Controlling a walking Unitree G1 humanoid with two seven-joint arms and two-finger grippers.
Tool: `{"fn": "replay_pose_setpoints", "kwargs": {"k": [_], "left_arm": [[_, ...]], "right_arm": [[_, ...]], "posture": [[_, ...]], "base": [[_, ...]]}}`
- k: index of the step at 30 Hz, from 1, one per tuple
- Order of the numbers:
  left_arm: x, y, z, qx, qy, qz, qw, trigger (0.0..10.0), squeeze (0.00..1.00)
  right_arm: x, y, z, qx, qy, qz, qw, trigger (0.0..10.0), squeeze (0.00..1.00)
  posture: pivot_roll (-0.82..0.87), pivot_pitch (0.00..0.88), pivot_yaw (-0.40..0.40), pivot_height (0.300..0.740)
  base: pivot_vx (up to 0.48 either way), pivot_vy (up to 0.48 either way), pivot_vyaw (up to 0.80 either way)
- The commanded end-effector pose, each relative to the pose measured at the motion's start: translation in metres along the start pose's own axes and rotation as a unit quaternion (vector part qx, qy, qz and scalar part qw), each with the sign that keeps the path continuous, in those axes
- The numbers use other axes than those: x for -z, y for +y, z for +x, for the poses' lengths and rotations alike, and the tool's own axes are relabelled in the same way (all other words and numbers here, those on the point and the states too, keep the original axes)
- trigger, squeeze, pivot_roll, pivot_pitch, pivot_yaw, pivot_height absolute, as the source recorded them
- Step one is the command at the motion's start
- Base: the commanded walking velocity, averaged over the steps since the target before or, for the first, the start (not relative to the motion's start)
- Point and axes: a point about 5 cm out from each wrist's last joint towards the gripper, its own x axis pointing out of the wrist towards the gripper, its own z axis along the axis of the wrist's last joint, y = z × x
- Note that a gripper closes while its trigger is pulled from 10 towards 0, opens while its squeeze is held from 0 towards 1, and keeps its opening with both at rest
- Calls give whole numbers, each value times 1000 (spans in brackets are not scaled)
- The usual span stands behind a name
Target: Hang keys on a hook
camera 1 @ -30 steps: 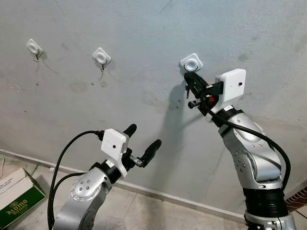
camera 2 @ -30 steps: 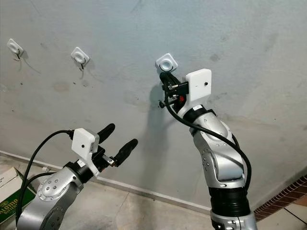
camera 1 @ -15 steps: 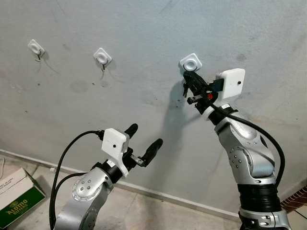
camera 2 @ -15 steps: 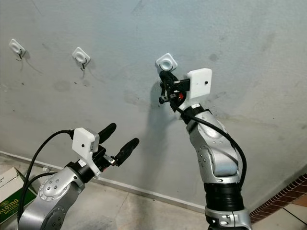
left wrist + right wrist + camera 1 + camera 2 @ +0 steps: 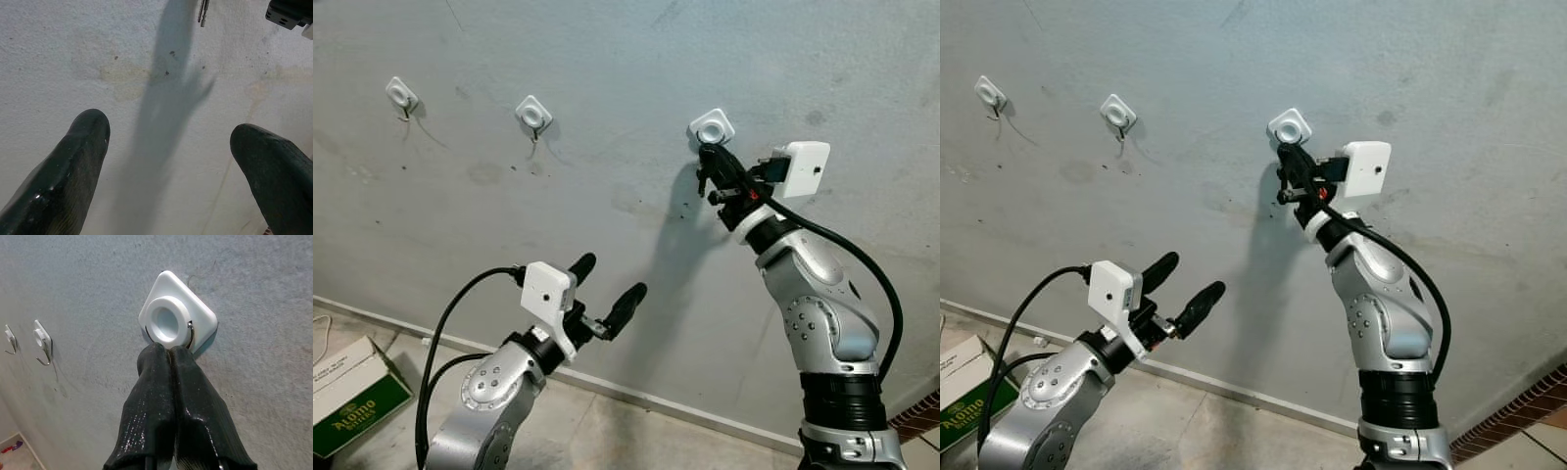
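Keys [image 5: 203, 12], thin metal, dangle from pinched right claw [image 5: 168, 352] under glossy diamond-shaped hook [image 5: 177, 313].

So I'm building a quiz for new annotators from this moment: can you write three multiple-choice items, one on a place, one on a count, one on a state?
1. Where are the right gripper tips?
A. at the rightmost wall hook
B. at the leftmost hook
C. over the floor box

2. How many white wall hooks are on the wall?
A. two
B. three
C. five

3. How do the left gripper fingers stand?
A. pressed together
B. spread apart, empty
C. clamped on a cable

Key:
1 A, the tips sit just under that hook's plate.
2 B, the head views show three in a row.
3 B, bare wall shows between them in the left wrist view.
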Motion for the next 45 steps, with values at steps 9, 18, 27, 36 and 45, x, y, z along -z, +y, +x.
{"fn": "replay_pose_setpoints", "kwargs": {"k": [9,18,27,36,45], "left_arm": [[-6,1,0,-3,-8,5,1000,10000,0],[-6,1,0,-3,-6,4,1000,10000,0],[-5,1,0,-5,-4,6,1000,10000,0],[-4,1,0,-6,-3,6,1000,10000,0],[-4,1,0,-6,-2,5,1000,10000,0]], "right_arm": [[-14,-20,-2,72,-22,46,996,10000,0],[-14,-21,-4,75,-20,59,995,10000,0],[-32,-9,3,19,-29,22,999,10000,0],[-35,5,-6,-68,-1,-49,996,10000,0],[-43,9,-6,-97,-14,-27,995,10000,0]], "posture": [[-17,57,63,740],[-19,57,62,740],[-19,57,62,740],[-20,60,62,740],[-20,57,61,740]], "base": [[0,0,0],[0,0,0],[0,0,0],[0,0,0],[0,0,0]]}}
